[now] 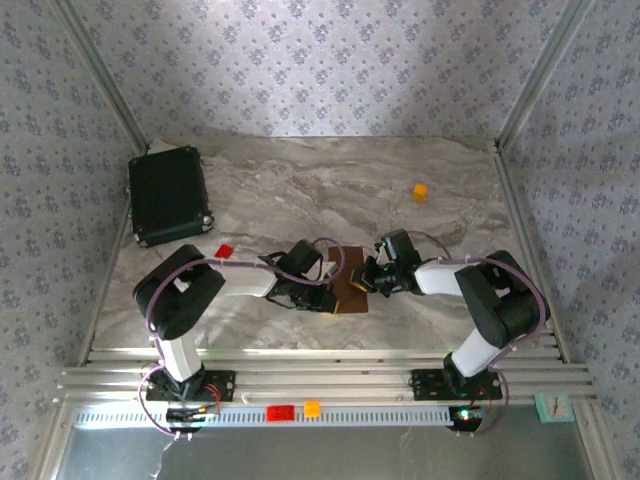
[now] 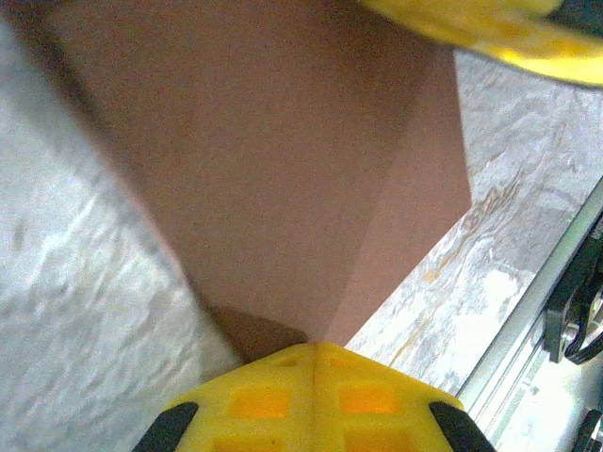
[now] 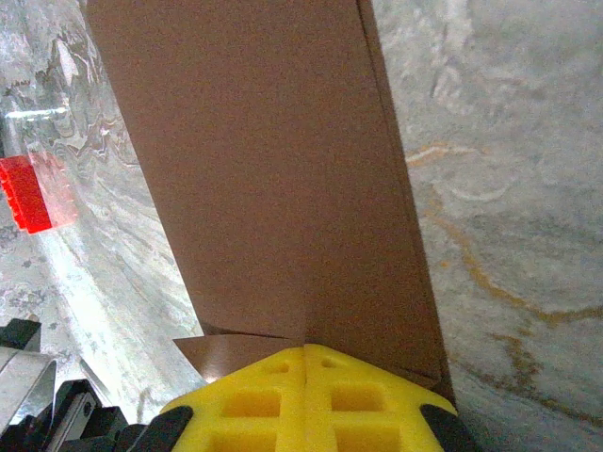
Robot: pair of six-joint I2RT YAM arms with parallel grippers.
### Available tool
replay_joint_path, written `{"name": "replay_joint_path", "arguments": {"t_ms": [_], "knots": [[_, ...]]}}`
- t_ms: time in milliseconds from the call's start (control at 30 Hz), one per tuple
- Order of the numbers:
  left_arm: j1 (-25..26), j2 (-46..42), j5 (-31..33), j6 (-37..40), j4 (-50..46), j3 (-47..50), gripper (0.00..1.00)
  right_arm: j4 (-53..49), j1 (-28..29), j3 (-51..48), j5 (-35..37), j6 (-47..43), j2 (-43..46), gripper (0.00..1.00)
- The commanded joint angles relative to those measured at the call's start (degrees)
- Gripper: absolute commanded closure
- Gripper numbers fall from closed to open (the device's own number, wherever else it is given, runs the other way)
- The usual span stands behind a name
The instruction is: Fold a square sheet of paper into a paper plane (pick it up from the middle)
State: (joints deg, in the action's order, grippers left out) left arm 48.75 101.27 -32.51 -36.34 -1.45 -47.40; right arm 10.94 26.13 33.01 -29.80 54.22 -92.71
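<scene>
- Our left gripper [image 2: 314,350] is clenched, yellow pads meeting along a seam; the sheet of paper [image 2: 283,169] begins right at its tip and widens away ahead, one crease running outward.
- Our right gripper [image 3: 306,350] is clenched likewise, tip at the sheet's near end; the long axis runs straight ahead; whether either pinches or merely presses, we cannot tell.
- From above, the sheet lies between both grippers, equally near each; thin, matte, brown, part-folded, on the veined marble table [image 1: 300,180].

L claw [image 2: 316,353], R claw [image 3: 306,350]: both clamped on paper [image 3: 273,169], tips facing, close together; arms bent inward.
</scene>
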Motion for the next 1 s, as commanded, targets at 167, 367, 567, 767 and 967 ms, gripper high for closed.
{"name": "replay_joint_path", "arguments": {"t_ms": [167,367,567,767,967], "knots": [[0.3,-5.4,2.0,-0.5,-3.6,4.1,0.95,-8.3,-0.6,-2.7,4.4,-0.5,-2.3,1.00],[0.0,-12.8,2.7,-1.9,-0.2,3.3,0.96,-8.1,-0.5,-2.5,4.3,-0.2,-2.3,1.00],[-0.5,-5.3,1.6,-1.6,0.5,-3.8,0.96,-7.6,-0.5,-2.4,4.1,0.0,-2.7,1.00],[-0.5,2.5,1.9,-1.2,0.8,-7.1,0.96,-7.5,-0.5,-2.3,3.6,0.2,-2.6,1.00],[-0.1,2.9,2.1,-1.1,1.0,-1.7,0.97,-9.0,-0.7,-1.6,3.6,-0.8,-1.9,1.00]]}}
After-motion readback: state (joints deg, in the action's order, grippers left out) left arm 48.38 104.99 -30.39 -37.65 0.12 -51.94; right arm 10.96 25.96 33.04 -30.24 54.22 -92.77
